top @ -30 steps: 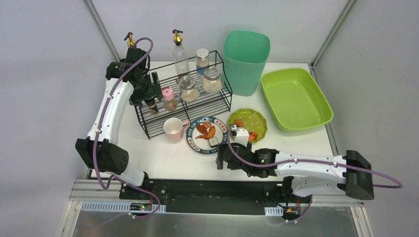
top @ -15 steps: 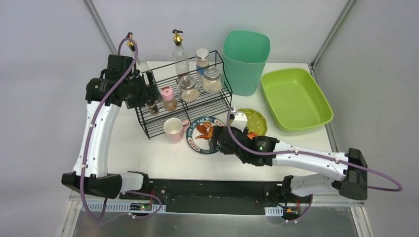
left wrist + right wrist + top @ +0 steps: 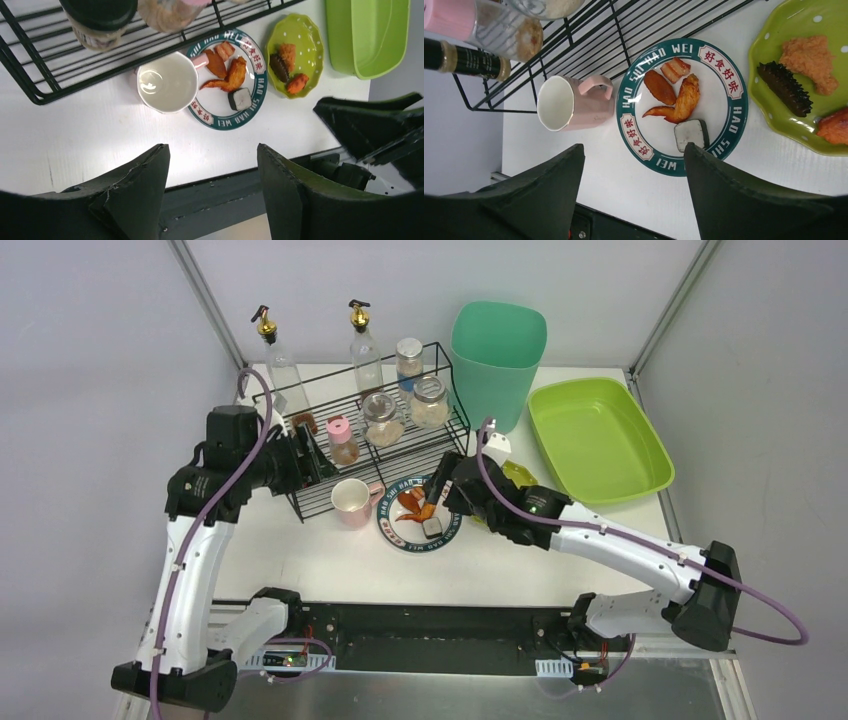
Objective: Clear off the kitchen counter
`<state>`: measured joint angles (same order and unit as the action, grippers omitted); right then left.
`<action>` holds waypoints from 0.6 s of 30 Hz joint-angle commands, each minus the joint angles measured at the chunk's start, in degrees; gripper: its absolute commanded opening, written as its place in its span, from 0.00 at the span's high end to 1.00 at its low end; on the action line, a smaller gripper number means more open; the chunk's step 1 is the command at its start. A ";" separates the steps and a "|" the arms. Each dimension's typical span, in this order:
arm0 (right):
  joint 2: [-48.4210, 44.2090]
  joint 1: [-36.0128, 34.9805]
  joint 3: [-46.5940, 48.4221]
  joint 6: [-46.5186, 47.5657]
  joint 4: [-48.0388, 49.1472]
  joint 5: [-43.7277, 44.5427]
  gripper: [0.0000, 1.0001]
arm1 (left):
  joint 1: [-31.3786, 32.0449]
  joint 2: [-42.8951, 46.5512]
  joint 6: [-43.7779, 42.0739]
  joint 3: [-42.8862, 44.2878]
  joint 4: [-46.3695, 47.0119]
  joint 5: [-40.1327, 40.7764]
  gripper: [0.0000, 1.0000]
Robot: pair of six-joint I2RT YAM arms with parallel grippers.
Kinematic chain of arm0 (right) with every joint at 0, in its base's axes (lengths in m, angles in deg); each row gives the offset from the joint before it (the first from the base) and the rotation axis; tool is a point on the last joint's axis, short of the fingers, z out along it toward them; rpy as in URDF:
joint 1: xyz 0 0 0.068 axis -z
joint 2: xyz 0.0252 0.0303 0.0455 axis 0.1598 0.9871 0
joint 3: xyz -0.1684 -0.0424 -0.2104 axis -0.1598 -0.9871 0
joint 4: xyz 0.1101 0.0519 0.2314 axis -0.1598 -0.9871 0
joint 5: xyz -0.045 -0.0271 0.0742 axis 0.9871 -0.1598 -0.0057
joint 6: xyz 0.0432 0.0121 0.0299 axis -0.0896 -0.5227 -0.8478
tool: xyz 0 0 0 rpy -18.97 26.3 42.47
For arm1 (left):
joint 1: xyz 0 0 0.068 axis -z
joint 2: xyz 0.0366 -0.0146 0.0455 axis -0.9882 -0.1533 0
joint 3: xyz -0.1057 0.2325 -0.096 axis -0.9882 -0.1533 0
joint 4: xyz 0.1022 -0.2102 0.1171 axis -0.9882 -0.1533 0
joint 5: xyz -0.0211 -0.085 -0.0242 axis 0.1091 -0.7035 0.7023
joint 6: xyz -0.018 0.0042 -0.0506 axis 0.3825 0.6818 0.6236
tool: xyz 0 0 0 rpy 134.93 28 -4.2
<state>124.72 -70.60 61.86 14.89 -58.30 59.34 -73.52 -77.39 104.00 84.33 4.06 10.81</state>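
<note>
Table: the white table (image 3: pixel 320 550) fills the floor of the booth in front of both arm bases; its long side runs left to right, its short side runs away from the arms toward the back wall.
Left pincer: the left pincer (image 3: pixel 211 152) is at the left end of the wire rack (image 3: pixel 318 490), fingers apart, nothing between them.
Right pincer: the right pincer (image 3: pixel 634 147) hangs over the round plate (image 3: pixel 734 107), fingers apart and holding nothing.
Bottles: two with gold spouts, (image 3: pixel 270 350) and (image 3: pixel 365 345), upright at the back.
Rack load: four jars, one of them pink-lidded (image 3: pixel 342 440), and one small dark bottle (image 3: pixel 469 61).
Mug: one, pink (image 3: pixel 569 102), upright just left of the round plate, mouth facing up.
Round plate food: four pieces.
Green plate: one, dotted (image 3: pixel 769 35), just right of the round plate, with three pieces on it.
Bin: one, teal (image 3: pixel 497 360), at the back.
Tray: one, lime green (image 3: pixel 600 445), at the far right.
</note>
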 commanded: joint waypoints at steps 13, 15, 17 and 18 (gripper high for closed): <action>8.32 8.31 -1.40 -13.18 19.87 -1.78 0.51 | -0.23 15.58 3.83 -26.21 8.54 -9.61 0.39; 9.84 8.47 -1.34 -14.31 21.11 -0.21 0.53 | -0.23 17.32 4.69 -28.80 8.79 -10.18 0.38; 11.41 8.74 -1.08 -15.43 24.43 0.68 0.56 | -0.28 19.10 6.02 -31.97 9.95 -11.03 0.38; 12.53 8.86 -0.64 -15.79 25.23 0.52 0.57 | -0.28 19.75 6.24 -33.11 10.38 -11.63 0.38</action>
<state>134.73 -62.32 60.49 2.76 -40.88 57.11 -73.52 -60.38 107.83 55.39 11.40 2.79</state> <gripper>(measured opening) 0.451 0.615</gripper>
